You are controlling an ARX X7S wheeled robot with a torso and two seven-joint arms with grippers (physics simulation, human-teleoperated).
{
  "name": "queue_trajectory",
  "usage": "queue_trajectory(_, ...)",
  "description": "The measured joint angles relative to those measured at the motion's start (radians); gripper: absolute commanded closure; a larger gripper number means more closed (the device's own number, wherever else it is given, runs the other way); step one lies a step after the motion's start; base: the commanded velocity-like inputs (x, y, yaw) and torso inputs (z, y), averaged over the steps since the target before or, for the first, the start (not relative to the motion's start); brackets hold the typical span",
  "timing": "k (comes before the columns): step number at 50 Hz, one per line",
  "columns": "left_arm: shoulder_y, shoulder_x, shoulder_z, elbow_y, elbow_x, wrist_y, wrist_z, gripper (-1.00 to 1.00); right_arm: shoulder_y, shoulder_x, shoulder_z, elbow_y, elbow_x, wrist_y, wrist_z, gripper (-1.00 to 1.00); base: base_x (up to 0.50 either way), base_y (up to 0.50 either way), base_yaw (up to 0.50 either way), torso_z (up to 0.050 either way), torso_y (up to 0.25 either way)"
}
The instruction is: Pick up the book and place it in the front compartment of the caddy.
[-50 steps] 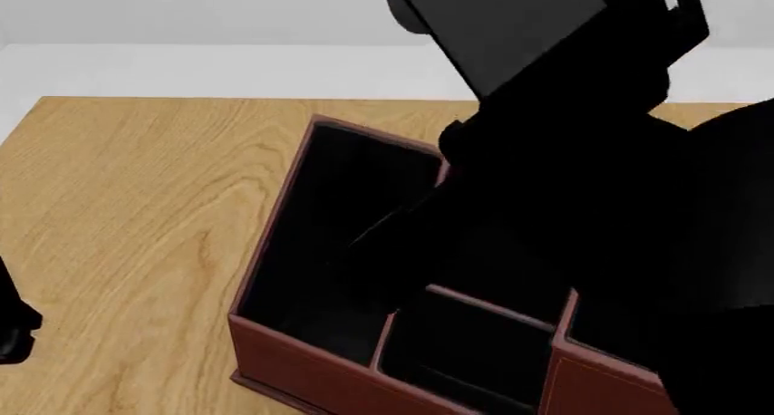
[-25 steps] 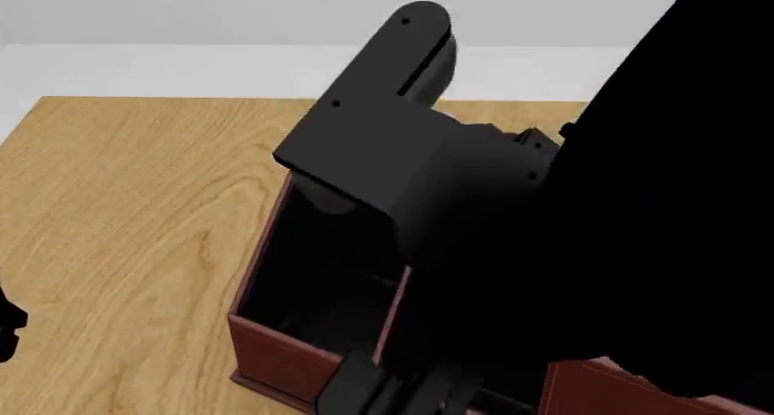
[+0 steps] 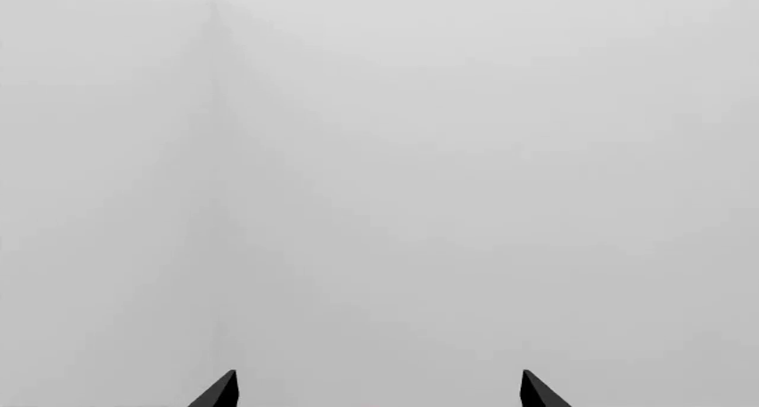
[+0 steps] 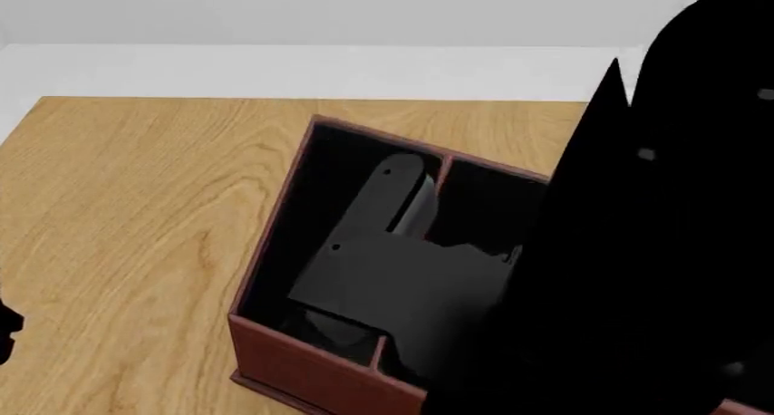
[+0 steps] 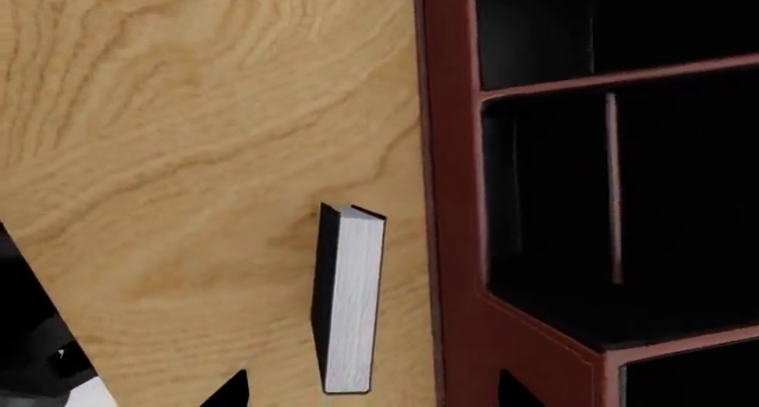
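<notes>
Book: the book (image 5: 347, 300) stands on edge on the wooden surface (image 5: 178, 158), page edges showing, just beside the caddy's outer wall, apart from it.
Caddy: the caddy (image 4: 290, 365) sits on the surface, black compartments open.
Right gripper (image 5: 368, 391): jaws apart, over the book, holding nothing.
Left gripper (image 3: 377, 391): jaws apart, facing blank grey.
Right arm (image 4: 653, 252): hides much of the caddy in the head view.

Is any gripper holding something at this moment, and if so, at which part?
Nothing is held. The book stands free on the table beside the caddy, ahead of the open right gripper. The left gripper is open and empty.
</notes>
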Motion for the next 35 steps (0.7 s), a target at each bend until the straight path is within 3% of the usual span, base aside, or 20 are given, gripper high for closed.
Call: queue_trajectory(35, 0.029, -0.011, 0.016, -0.008, 0.027, 0.038, 0.002, -1.0, -0.225, -0.057, -0.07, 0.035, -0.265, -0.09, -0.153, -1.0, 0.0, 0.0, 0.0, 0.0, 0.0)
